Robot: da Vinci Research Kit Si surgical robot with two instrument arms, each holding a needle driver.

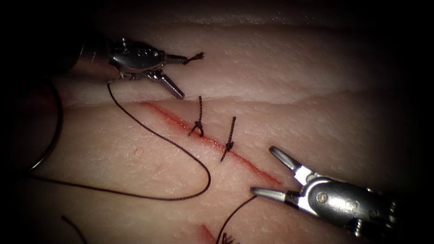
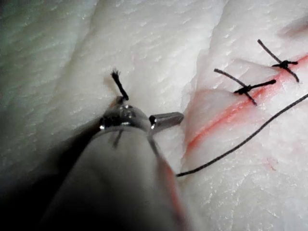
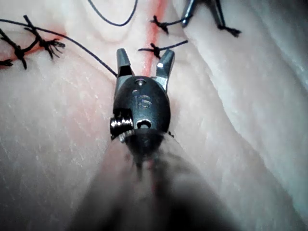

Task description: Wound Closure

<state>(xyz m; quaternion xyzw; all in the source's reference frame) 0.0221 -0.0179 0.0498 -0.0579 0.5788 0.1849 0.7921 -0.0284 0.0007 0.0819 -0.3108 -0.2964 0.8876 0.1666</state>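
Beside cut (image 1: 212, 142), thread scrap at left jaw tip, right gripper empty

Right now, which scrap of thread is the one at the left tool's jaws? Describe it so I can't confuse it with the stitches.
Start at the red cut running diagonally across the tissue, with two knotted stitches across it. Go up and left to the left tool, whose jaws are open. The cut end of thread is a short frayed piece at its upper jaw tip, clear of the cut.
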